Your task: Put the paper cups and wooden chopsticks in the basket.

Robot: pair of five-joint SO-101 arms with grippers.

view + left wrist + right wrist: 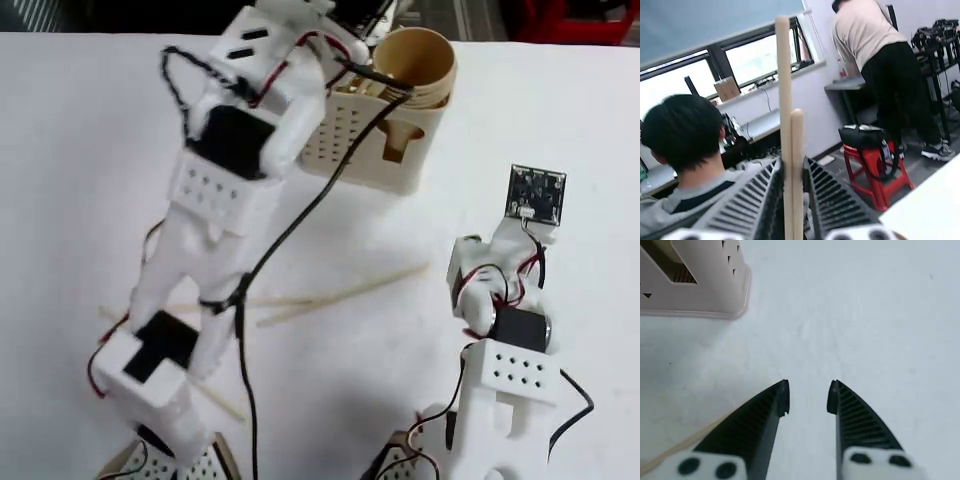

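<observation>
My left gripper [791, 170] is shut on two wooden chopsticks [784, 100] that stick up past its fingertips. In the high view that arm reaches to the table's far side, over the cream perforated basket [350, 135]. A paper cup [415, 60] stands inside the basket. More chopsticks [345, 292] lie on the white table in the middle, partly under the left arm. My right gripper [807, 397] hangs open over bare table, nothing between its fingers, with a corner of the basket [700, 285] ahead of it and a chopstick [670, 454] beside it.
The right arm [500, 330] sits at the near right with its camera board [537, 195] raised. A black cable [300, 220] hangs along the left arm. Another chopstick [218, 402] lies near the left arm's base. The white table [90, 150] is bare at far left.
</observation>
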